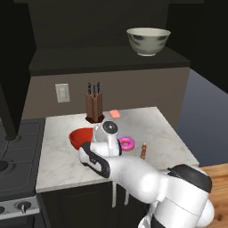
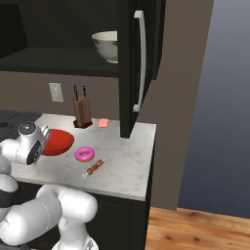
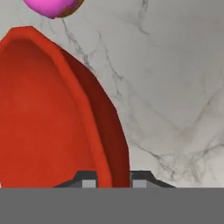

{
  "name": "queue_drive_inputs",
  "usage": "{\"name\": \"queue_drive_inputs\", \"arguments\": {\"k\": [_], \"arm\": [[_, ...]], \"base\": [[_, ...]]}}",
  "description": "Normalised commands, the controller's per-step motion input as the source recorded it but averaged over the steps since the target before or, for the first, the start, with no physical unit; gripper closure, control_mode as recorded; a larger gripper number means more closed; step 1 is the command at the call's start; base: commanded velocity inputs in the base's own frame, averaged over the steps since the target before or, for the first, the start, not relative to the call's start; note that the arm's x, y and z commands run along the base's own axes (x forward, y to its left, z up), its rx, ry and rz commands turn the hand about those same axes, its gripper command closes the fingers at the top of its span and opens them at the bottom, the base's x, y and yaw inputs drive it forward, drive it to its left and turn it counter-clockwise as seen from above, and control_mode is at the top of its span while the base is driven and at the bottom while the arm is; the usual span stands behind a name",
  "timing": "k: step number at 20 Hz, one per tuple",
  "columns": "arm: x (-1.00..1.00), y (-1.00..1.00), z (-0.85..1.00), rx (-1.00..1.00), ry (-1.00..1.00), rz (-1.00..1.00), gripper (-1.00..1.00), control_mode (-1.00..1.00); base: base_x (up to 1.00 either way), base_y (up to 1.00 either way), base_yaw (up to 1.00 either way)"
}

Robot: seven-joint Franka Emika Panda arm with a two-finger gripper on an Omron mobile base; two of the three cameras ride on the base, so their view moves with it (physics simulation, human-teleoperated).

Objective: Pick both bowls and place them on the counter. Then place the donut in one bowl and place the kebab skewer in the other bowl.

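Setting glossy red shallow bowl (image 3: 48, 113) on marble bench (image 3: 175, 87), pincer (image 3: 113, 181) clamped on rim; next, release and fetch cream-grey ceramic bowl (image 1: 148, 41).

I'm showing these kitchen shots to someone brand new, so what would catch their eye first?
The glossy red bowl stands out most: it sits on the marble counter, with the gripper shut on its rim. Next comes the pink donut right of the bowl, with the kebab skewer lying just beyond it. Up high, the cream-grey bowl with dark blue marks waits on the dark cabinet shelf.
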Motion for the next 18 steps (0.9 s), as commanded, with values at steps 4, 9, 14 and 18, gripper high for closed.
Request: {"name": "queue_drive_inputs", "arguments": {"k": [4, 9, 14, 18], "arm": [[0.49, 0.3, -0.32, 0.0, 0.07, 0.0, 1.0, -1.0], [0.52, 0.23, -0.41, 0.0, 0.1, 0.0, 1.0, -1.0], [0.34, 0.22, -0.24, 0.0, 0.18, 0.0, 1.0, -1.0], [0.03, 0.08, -0.01, 0.0, 0.17, 0.01, 1.0, -1.0]], "base": [[0.0, 0.0, 0.0], [0.0, 0.0, 0.0], [0.0, 0.0, 0.0], [0.0, 0.0, 0.0]]}}
